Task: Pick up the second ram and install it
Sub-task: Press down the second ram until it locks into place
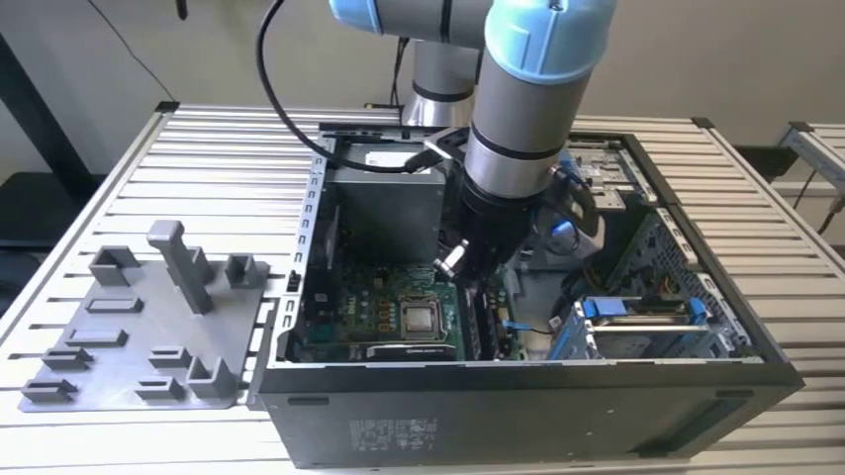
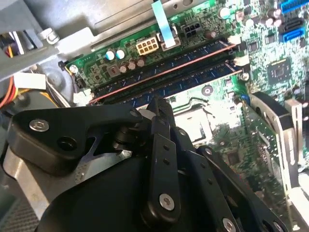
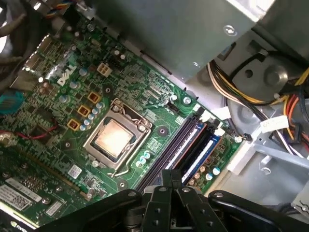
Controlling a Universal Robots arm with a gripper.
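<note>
My gripper (image 1: 453,263) reaches down into the open computer case (image 1: 528,381), over the memory slots beside the processor socket (image 3: 116,137). Two dark memory sticks stand on edge in the slots, side by side. The one nearer the socket, right under my fingertips, is the second ram (image 2: 193,82), also seen edge-on in the first wrist view (image 3: 186,140). The other stick (image 2: 164,65) sits just beyond it. My gripper (image 2: 157,102) (image 3: 171,178) is shut, its tips at the second ram's top edge near mid-length. Nothing shows between the fingers.
A grey holder tray (image 1: 139,332) with upright posts lies on the slatted table at the exterior view's left. Inside the case are the power supply box (image 1: 383,203), bundled wires (image 3: 270,104) and a drive bay with blue tabs (image 1: 640,312).
</note>
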